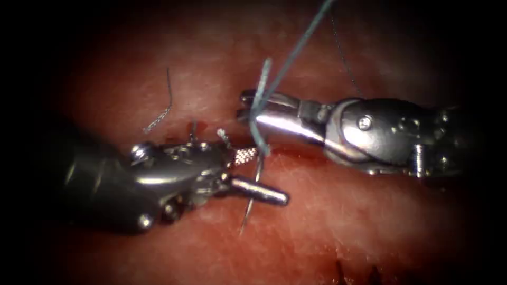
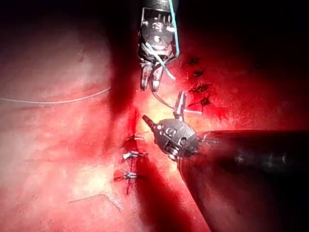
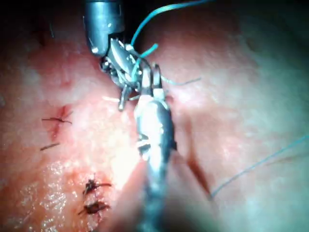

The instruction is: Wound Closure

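Over tissue (image 1: 369, 221), blue thread (image 1: 296, 50)

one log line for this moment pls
left tool: open, needle between jaws | right tool: thread | needle point toward tissue

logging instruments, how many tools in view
2. Left tool low on the left, jaws open, needle crossing its lower jaw. Right tool from the right, thread draped over its tip.
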Robot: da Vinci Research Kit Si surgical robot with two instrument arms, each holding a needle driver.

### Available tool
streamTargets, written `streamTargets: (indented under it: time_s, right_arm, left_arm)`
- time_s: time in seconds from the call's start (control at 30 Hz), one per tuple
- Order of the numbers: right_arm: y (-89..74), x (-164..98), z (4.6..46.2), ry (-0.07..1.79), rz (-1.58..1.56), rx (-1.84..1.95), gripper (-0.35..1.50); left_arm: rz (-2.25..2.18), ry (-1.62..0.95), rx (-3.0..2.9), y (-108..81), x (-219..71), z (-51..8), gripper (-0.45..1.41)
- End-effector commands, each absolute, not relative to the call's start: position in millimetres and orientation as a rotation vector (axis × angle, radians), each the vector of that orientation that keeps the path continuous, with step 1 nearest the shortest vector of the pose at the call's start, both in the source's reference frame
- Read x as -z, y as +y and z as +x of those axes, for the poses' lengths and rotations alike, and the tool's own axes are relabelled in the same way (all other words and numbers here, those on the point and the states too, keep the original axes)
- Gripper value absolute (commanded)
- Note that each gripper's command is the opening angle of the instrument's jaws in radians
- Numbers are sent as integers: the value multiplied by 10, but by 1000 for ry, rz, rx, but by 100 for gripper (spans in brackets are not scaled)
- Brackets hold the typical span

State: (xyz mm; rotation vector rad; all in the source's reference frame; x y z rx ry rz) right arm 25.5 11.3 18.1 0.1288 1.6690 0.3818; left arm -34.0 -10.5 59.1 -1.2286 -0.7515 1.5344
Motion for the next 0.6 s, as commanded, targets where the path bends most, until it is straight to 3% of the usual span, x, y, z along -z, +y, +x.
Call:
streamTargets:
  time_s: [0.03, 0.2, 0.27, 0.3, 0.37, 0.6]
  right_arm:
    - [105, -185, 259, 1670, 135, -381, -35]
    - [104, -184, 260, 1678, 138, -378, -35]
    - [103, -184, 261, 1680, 140, -376, -35]
    - [101, -183, 261, 1682, 142, -374, -35]
    - [100, -183, 262, 1683, 142, -372, -35]
    - [97, -182, 258, 1686, 160, -373, -35]
  left_arm:
    - [-1226, -770, -1535, -114, -592, -341, 64]
    - [-1240, -812, -1540, -117, -589, -342, 39]
    - [-1252, -856, -1543, -121, -585, -345, 11]
    - [-1273, -866, -1553, -123, -583, -346, -15]
    - [-1281, -874, -1561, -125, -582, -346, -40]
    - [-1304, -840, -1553, -123, -580, -341, -45]
